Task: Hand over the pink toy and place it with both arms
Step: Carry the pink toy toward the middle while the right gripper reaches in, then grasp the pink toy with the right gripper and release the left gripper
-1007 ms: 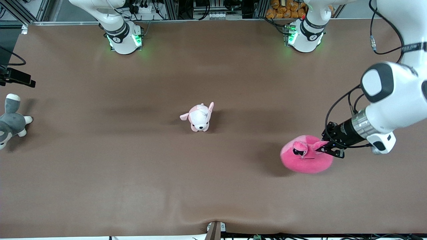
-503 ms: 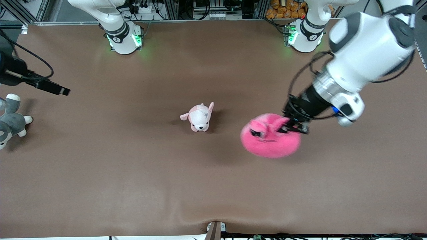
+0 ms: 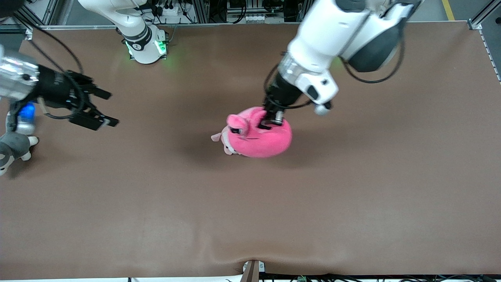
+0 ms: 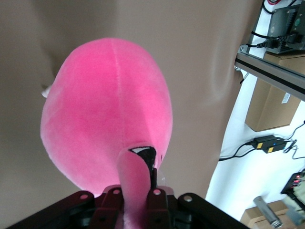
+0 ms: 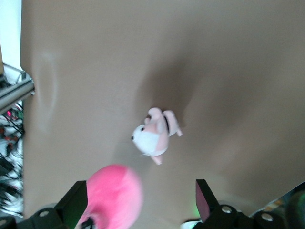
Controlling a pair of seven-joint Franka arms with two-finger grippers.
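Left gripper (image 3: 270,120) clamped on pink toy (image 3: 261,137), up over small plush dog (image 5: 153,136); right gripper (image 3: 96,107), fingers apart, should approach w/ toy's free side centred.

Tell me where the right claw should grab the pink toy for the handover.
Probably the round body of the pink toy, from the right arm's end: the left claw pinches a flap on top, so that bulging flank is bare. The right claw is open.

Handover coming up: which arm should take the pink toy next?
Right. Its end effector is open and free, while the left end effector is already clamped on the pink toy mid-table.
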